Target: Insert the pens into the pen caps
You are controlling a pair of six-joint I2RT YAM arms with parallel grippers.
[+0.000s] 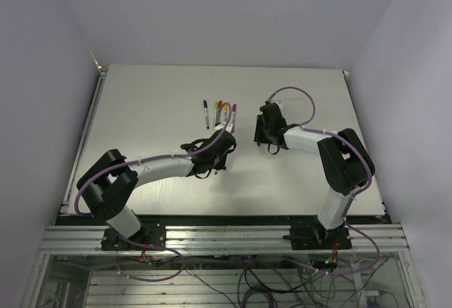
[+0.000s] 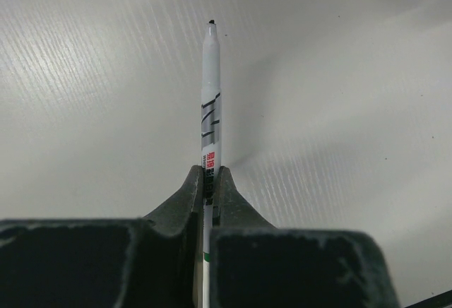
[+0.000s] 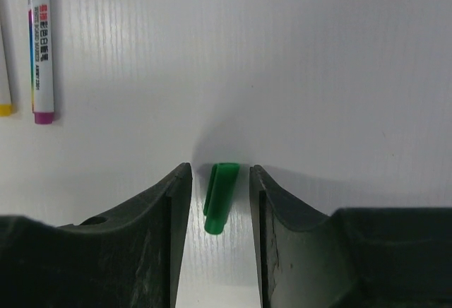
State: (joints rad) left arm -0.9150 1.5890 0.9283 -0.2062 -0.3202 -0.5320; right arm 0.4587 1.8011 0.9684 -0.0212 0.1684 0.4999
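Note:
My left gripper (image 2: 210, 175) is shut on a whitish pen (image 2: 210, 96) with printed lettering. The pen sticks straight out ahead, its bare dark tip (image 2: 211, 22) uncapped, and a green band shows between the jaws. My right gripper (image 3: 220, 174) is open and low over the table, with a green pen cap (image 3: 220, 196) lying between its jaws, touching neither. In the top view the left gripper (image 1: 223, 144) and the right gripper (image 1: 265, 137) are close together mid-table. Other pens (image 1: 216, 113) lie in a row just beyond them. The other caps are on their pens.
In the right wrist view a pen with a magenta end (image 3: 40, 46) and one with a yellow end (image 3: 3, 75) lie at the far left. The white table (image 1: 155, 103) is walled at the back and sides.

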